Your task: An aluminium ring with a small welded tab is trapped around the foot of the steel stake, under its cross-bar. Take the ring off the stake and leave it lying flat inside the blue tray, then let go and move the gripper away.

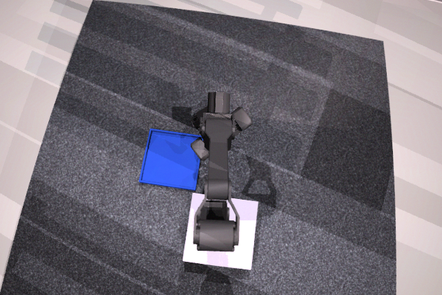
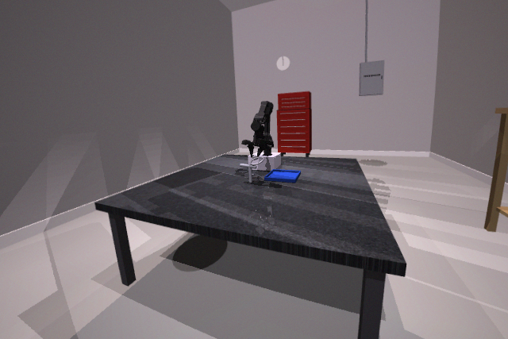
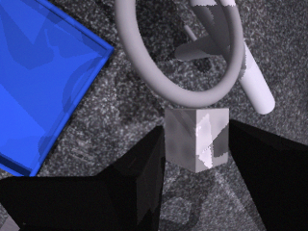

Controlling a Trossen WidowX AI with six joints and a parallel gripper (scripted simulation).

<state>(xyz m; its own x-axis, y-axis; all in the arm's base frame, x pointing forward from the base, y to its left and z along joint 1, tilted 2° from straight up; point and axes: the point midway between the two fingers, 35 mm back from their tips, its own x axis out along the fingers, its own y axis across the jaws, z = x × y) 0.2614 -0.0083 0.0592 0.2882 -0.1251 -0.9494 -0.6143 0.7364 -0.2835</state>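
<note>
Top view: one dark arm [image 1: 218,156] [image 2: 262,120], extending over the worktop [image 1: 117,81] [image 2: 254,208] [image 3: 122,130] from a white base block [image 1: 188,254] [image 2: 275,160]. One blue tray [image 1: 167,166] [image 2: 282,175] [image 3: 34,96], square, low-rimmed, partly under the arm's outline. Ring and stake: hidden.

Exterior view: steel stake [image 2: 250,175], upright, with cross-bar [image 2: 244,165] [image 3: 260,96]; aluminium ring [image 2: 263,159] [image 3: 192,98], tilted, raised near the stake's top. Tray beside. Behind: red tool chest [image 2: 294,130], wall clock [image 2: 282,63].

Wrist view: gripper [image 2: 255,156] [image 3: 194,130], clamped on the ring's welded tab [image 3: 196,144], a faceted block. Ring above the worktop, outside the tray, overlapping the cross-bar in sight; whether it encircles any of the stake, cannot tell.
</note>
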